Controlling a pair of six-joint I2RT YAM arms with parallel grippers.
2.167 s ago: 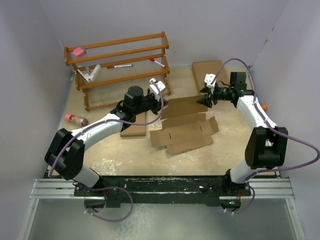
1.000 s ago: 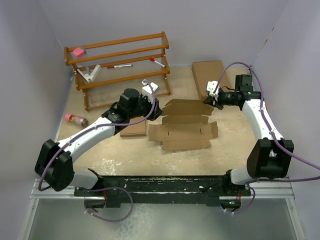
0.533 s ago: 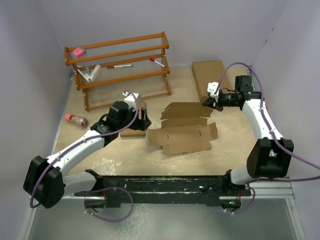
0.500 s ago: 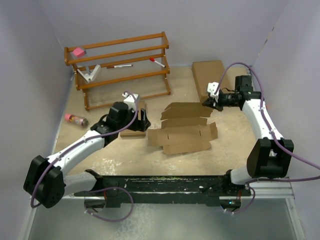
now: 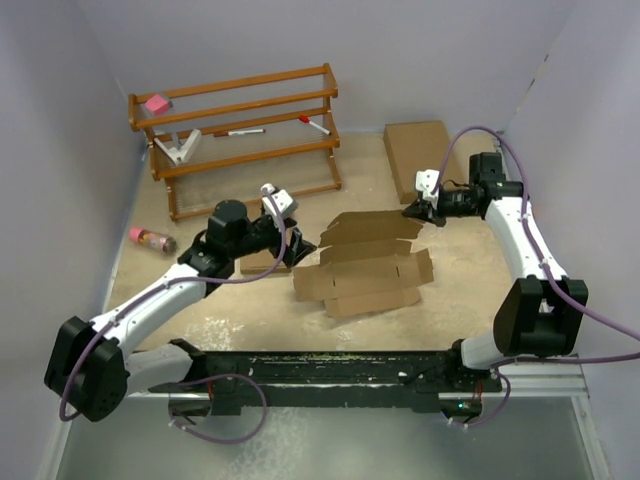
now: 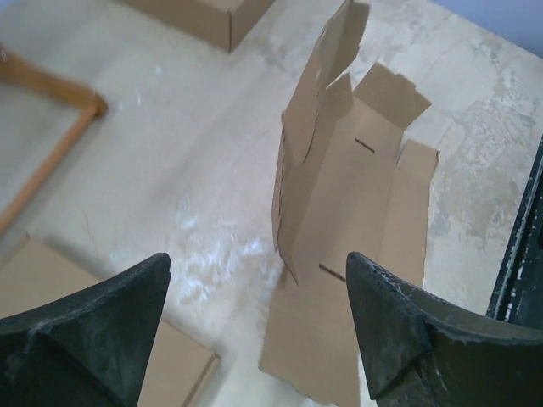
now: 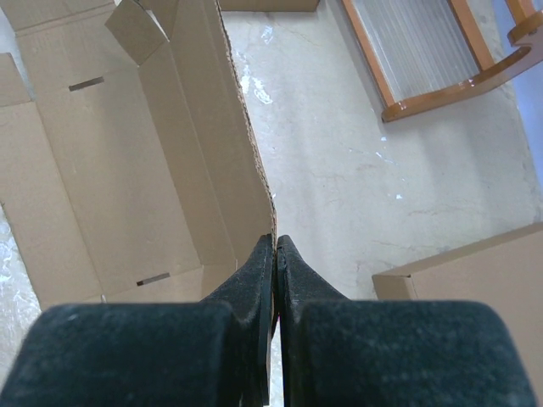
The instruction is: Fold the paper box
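The paper box [image 5: 365, 272] is a brown die-cut blank lying open mid-table, its far long panel lifted up on edge. My right gripper [image 5: 408, 211] is shut on the right end of that raised panel; in the right wrist view the fingers [image 7: 275, 239] pinch the panel's corrugated edge, with the paper box [image 7: 102, 170] spread out to the left. My left gripper [image 5: 300, 245] stands open just off the blank's left end. The left wrist view shows nothing between its fingers [image 6: 257, 256], and the paper box [image 6: 356, 212] lies beyond them with the raised panel edge-on.
A wooden rack [image 5: 240, 130] with pens and a pink item stands at the back left. A large flat brown box [image 5: 425, 150] lies at the back right. A smaller brown box [image 5: 262, 263] sits under my left arm. A pink bottle [image 5: 150, 238] lies by the left wall.
My left gripper drew back from the blank's far left corner, opened, and now sits at its left end. The right gripper has closed on the far panel, now raised higher.
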